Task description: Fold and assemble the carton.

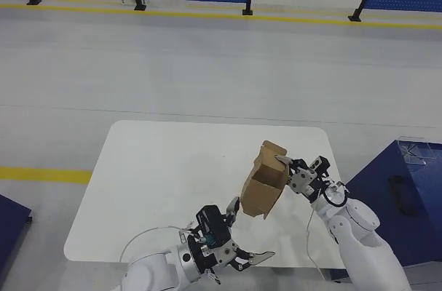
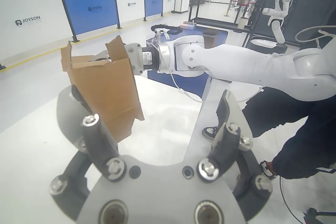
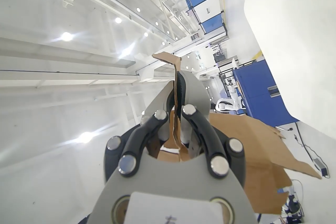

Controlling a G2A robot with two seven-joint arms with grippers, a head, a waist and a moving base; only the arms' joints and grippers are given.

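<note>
A brown cardboard carton (image 1: pixel 265 182) hangs tilted above the right half of the white table (image 1: pixel 155 182), its open end facing up and away. My right gripper (image 1: pixel 287 169) is shut on a flap at its upper edge. In the right wrist view the fingers (image 3: pixel 193 93) pinch the thin cardboard wall, and the carton (image 3: pixel 252 146) spreads out below them. My left gripper (image 1: pixel 244 231) stands open near the table's front edge, just under the carton's lower corner. In the left wrist view the carton (image 2: pixel 105 88) hangs in front of the left gripper (image 2: pixel 149 107), close to one fingertip.
A dark blue box (image 1: pixel 406 189) stands off the table's right side. White cables (image 1: pixel 144 236) trail over the front of the table. A person's dark-trousered legs (image 2: pixel 288 114) stand beside the table's front edge.
</note>
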